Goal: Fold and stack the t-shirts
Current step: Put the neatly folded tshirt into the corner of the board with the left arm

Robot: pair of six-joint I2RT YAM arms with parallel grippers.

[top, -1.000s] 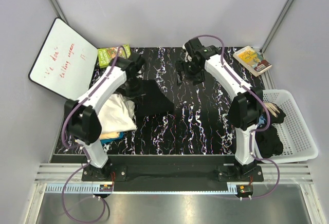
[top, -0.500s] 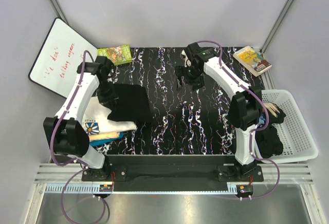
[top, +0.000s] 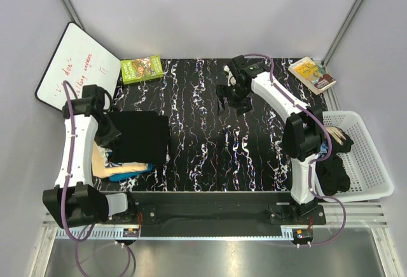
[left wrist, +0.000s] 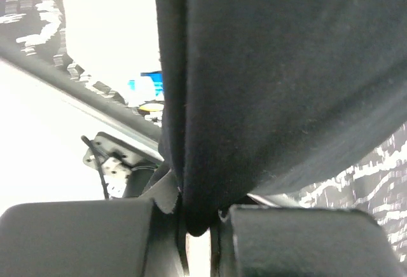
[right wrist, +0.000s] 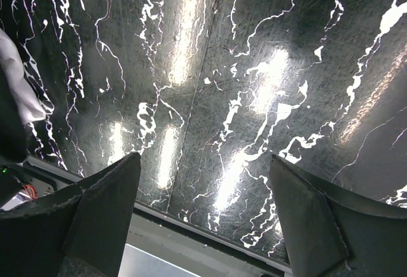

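Free: middle and near strip of the counter (top: 216,156), bare between both arms.
Left edge: stacked t-shirts (top: 121,173), with the black t-shirt (top: 140,137) hanging over them from the left tool (top: 107,132).
Back: whiteboard (top: 76,74) leaning at the left corner, green book (top: 141,68), yellow book (top: 311,74).
Right: basket (top: 372,162) beside the counter; right arm (top: 280,102) slanting across the far right quarter.
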